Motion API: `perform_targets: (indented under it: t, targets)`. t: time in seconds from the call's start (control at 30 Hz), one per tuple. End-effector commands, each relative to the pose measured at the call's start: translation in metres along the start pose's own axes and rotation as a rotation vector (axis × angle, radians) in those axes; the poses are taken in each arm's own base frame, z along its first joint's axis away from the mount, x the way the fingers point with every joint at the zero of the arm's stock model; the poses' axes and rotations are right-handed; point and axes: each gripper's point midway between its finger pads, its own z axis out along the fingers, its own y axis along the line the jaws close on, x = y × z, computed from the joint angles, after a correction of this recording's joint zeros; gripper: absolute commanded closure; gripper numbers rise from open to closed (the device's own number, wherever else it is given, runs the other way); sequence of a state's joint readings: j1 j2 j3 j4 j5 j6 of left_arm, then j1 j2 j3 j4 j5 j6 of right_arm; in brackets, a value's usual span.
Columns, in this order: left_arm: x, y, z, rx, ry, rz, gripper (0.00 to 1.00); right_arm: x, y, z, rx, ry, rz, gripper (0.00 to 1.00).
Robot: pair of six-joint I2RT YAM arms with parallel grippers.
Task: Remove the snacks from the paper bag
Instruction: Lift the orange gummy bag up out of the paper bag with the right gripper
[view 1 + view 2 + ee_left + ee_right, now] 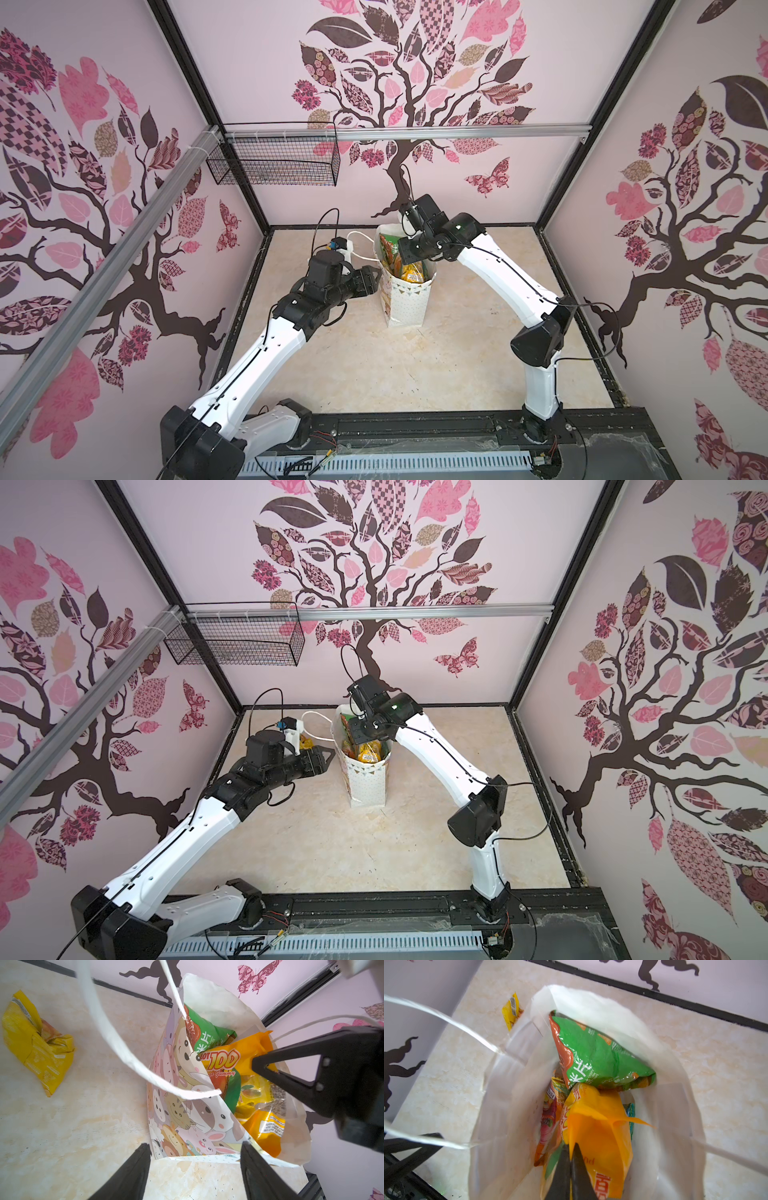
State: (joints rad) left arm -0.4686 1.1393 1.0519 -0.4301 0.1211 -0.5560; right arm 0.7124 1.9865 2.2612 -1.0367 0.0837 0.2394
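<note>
The paper bag [409, 305] [370, 785] stands upright mid-table, its mouth open. Inside it lie snacks: a green packet [598, 1055], an orange packet [598, 1126], a pink-red one [550, 1122] and a sliver of teal [631, 1113]. My right gripper [572, 1146] reaches down into the bag's mouth and is shut on the orange packet's upper edge; it also shows in the left wrist view [254, 1061]. My left gripper [196, 1146] [376, 276] is open and empty, just left of the bag's animal-printed side [182, 1105]. A yellow packet [35, 1043] [511, 1012] lies on the table outside the bag.
A black wire basket [274, 162] hangs on the rail at the back left, well above the table. The bag's white cord handles [116, 1043] loop out toward my left gripper. Patterned walls close in the table on three sides.
</note>
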Motion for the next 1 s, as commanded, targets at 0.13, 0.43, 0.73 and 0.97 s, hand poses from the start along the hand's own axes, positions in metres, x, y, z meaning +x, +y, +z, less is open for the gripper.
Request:
perform_targets:
  t: [0.13, 0.43, 0.73, 0.97]
  targets:
    - [-0.01, -0.008, -0.009, 0.026, -0.032, 0.009, 0.29, -0.053, 0.005, -0.076, -0.049, -0.243, 0.025, 1.0]
    - [-0.014, -0.009, -0.014, 0.023, -0.045, 0.015, 0.27, -0.072, 0.008, -0.113, -0.088, -0.341, 0.063, 1.0]
    - [-0.022, -0.012, -0.027, 0.025, -0.084, 0.016, 0.27, -0.084, 0.006, -0.136, -0.094, -0.414, 0.083, 1.0]
    - [-0.041, -0.031, -0.05, 0.096, -0.159, 0.024, 0.27, -0.1, 0.011, -0.164, -0.132, -0.494, 0.099, 1.0]
